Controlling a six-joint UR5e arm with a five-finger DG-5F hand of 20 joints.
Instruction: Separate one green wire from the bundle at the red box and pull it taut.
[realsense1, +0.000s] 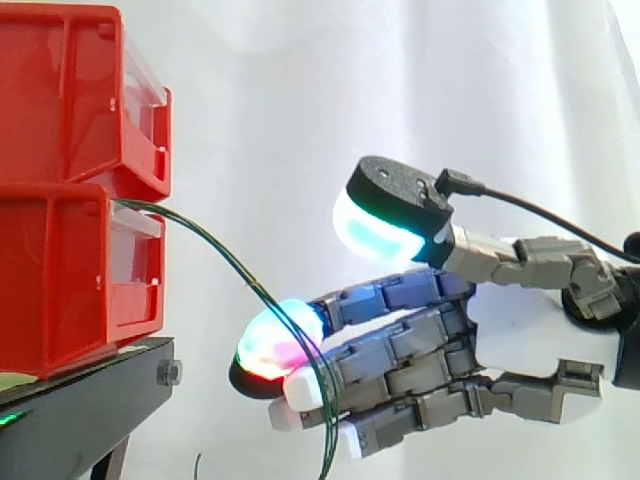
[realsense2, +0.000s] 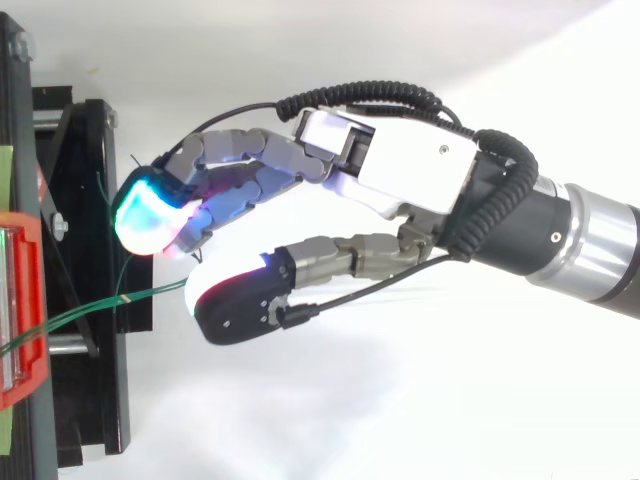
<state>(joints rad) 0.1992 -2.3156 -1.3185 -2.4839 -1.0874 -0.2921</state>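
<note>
The robot hand (realsense1: 520, 340) reaches in from the right and is spread open. Its fingers lie nearly straight and close together, pointing left, and the thumb (realsense1: 385, 215) is held well above them with a wide gap between. The fingertips (realsense1: 268, 345) glow magenta, green and blue, while the thumb's pad shows cyan. In the top view the robot hand (realsense2: 400, 170) points at the black stand (realsense2: 90, 200), fingertips just off its right edge.

The green wires (realsense1: 230, 265) — a thin bundle of a few strands — leave the top of the lower red bin (realsense1: 60, 280). They arc down to the right past the stand's right edge, cross the fingers just behind the fingertips, and hang below the hand. The strands fan apart near the fingertips, and nothing is pinched. Whether they rest on the fingers or only pass in front of them cannot be told. From above, the green wires (realsense2: 90, 305) run from the bin to the gap beside the thumb's tip.

The upper red bin (realsense1: 60, 100) sits stacked on the lower one, both at the left end of the black stand (realsense1: 80, 400) — behind everything hangs the white curtain (realsense1: 300, 80).
</note>
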